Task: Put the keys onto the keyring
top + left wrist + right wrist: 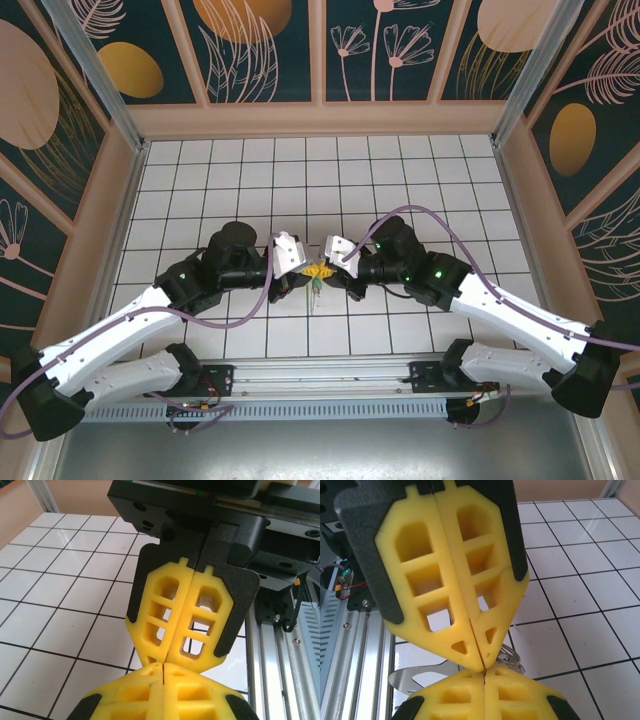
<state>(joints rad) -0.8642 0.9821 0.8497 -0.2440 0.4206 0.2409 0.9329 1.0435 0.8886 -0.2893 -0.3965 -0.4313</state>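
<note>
The left arm's fingers and the right arm's fingers are meeting tip against tip over the middle of the tiled counter, a little closer to its near edge than to its far one. Both pairs are sitting pressed together, with no gap showing along either seam. Whether a sliver of metal is being nipped in either seam, the views are not settling.

From above, the key is showing as a thin green streak just on the near side of that meeting point. Its long axis is running toward the near edge of the counter, roughly square to the line the two arms are making. In the right wrist view a flat silvery blade, probably the key's metal end, is poking out from under the joined tips toward that same near edge. Thin wire coils, likely part of the keyring, are lying just beside the tips on the far side.

Everything is sitting directly beneath the tips, so neither arm is looking nearer. I judge the coming move is depending on bringing the blade's tip round to those coils
</note>
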